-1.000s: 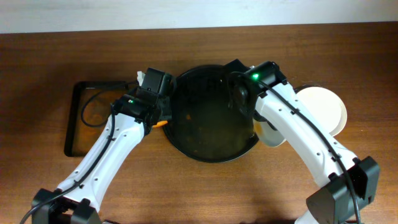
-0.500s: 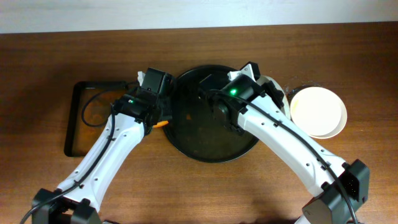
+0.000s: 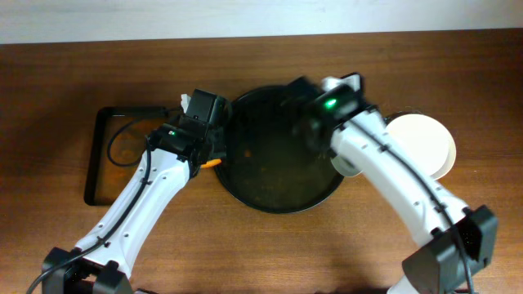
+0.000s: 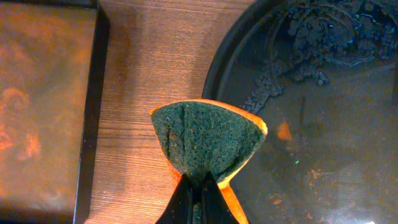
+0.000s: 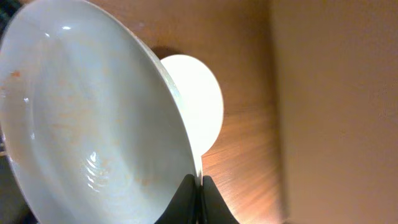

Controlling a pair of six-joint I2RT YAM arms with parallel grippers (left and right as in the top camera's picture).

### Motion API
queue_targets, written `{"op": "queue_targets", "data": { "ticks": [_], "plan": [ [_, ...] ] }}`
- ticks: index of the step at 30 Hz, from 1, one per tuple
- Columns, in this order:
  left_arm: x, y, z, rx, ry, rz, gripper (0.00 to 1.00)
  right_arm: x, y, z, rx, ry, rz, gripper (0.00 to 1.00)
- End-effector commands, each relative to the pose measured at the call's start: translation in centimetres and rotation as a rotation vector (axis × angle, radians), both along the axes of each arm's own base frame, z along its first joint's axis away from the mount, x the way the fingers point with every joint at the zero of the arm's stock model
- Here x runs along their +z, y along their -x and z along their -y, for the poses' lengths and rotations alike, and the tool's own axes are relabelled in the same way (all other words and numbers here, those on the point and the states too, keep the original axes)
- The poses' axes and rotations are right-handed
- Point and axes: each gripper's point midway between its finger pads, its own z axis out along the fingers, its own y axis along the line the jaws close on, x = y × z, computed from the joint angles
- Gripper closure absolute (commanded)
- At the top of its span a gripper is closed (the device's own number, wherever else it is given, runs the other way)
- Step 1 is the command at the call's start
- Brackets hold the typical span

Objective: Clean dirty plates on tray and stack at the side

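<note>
A round black tray (image 3: 270, 175) sits mid-table, with soapy smears and orange specks showing in the left wrist view (image 4: 323, 106). My left gripper (image 3: 209, 160) is at the tray's left rim. It is shut (image 4: 199, 194) on a green-and-orange sponge (image 4: 205, 140). My right gripper (image 3: 324, 131) is over the tray's right side. It is shut (image 5: 199, 182) on the rim of a white plate (image 5: 93, 124) and holds it tilted on edge. The plate's edge peeks out below the arm (image 3: 348, 167). A white plate (image 3: 421, 143) lies on the table to the right and shows in the right wrist view (image 5: 202, 102).
A black rectangular tray (image 3: 102, 155) lies at the left on the wooden table and shows in the left wrist view (image 4: 43, 106). Both arms reach in from the table's front edge.
My right arm swung left over the tray with the plate, then came back to the right. The left arm and sponge have not moved.
</note>
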Motion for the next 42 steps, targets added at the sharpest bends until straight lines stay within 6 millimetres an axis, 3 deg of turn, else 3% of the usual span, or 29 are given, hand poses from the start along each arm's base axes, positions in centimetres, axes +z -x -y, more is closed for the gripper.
{"op": "queue_targets", "data": {
  "ticks": [1,5,9,12,16,21,29,35,39,42],
  "plan": [
    [0.7,0.0,0.0,0.015,0.023,0.020,1.00,-0.9,-0.5,3.1,-0.171,-0.217,0.020,0.96],
    [0.7,0.0,0.9,-0.011,0.067,0.011,1.00,-2.6,-1.0,8.6,-0.387,-0.438,0.040,0.96],
    [0.6,0.0,6.4,-0.228,0.296,-0.015,1.00,-3.6,-1.6,12.7,-0.476,-0.667,0.067,0.96],
    [-0.5,0.0,9.0,-0.295,0.412,-0.060,1.00,-4.3,-1.9,14.7,-0.480,-0.801,0.077,0.96],
    [-2.0,-0.1,12.4,-0.390,0.573,-0.119,1.00,-5.7,-1.4,17.1,-0.555,-0.819,0.076,0.96],
    [-2.4,0.5,17.7,-0.585,0.851,-0.169,1.00,-8.4,-1.2,19.4,-0.633,-0.822,0.039,0.95],
    [-5.7,2.4,22.3,-0.715,0.935,-0.242,1.00,-10.8,-0.5,21.6,-0.709,-0.828,0.009,0.91],
    [-9.7,2.7,22.2,-0.657,0.838,-0.293,1.00,-10.8,-0.2,21.3,-0.715,-0.834,-0.010,0.88],
    [-13.2,1.9,19.1,-0.515,0.621,-0.311,1.00,-10.9,0.3,21.0,-0.721,-0.836,-0.029,0.88],
    [-13.9,1.6,18.1,-0.482,0.562,-0.309,1.00,-10.9,0.6,20.9,-0.727,-0.837,-0.042,0.88]
  ]
}}
